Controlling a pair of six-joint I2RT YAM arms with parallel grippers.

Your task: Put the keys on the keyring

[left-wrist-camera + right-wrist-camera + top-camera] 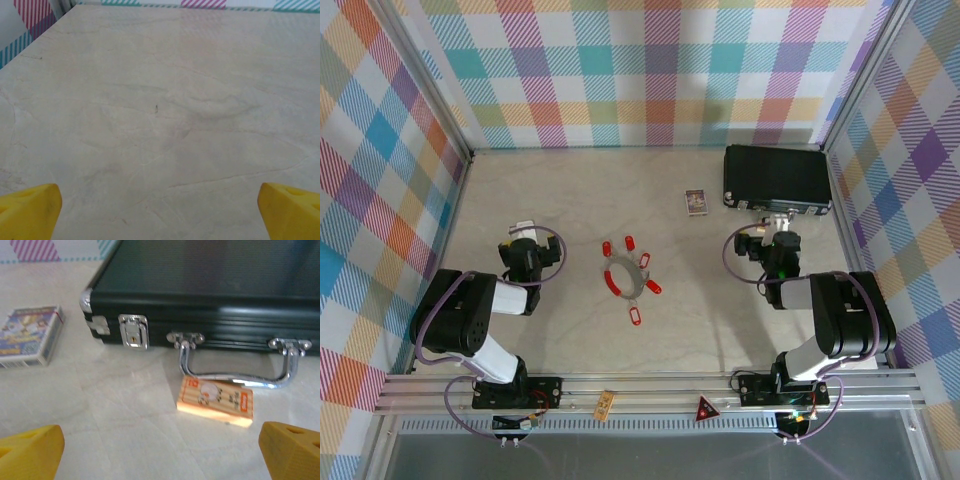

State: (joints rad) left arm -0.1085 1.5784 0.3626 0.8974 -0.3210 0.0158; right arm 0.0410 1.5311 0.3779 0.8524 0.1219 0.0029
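Red pale-centred keys (635, 316) lie around the grey-white, red-sectioned keyring (610, 284); left tool (160, 212) and right tool (160, 452) gape.

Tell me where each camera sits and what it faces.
Top external: above, behind both black arms, looking down at pale table and red plastic key tags.
Left wrist: on left end effector, facing tabletop; yellow fingertips show.
Right wrist: on right end effector, facing black rectangular case; yellow fingertips show.
Top and right wrist share the case.

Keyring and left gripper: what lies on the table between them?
Bare table in the top external view; the left gripper stands apart from the keyring, with keys close around it.
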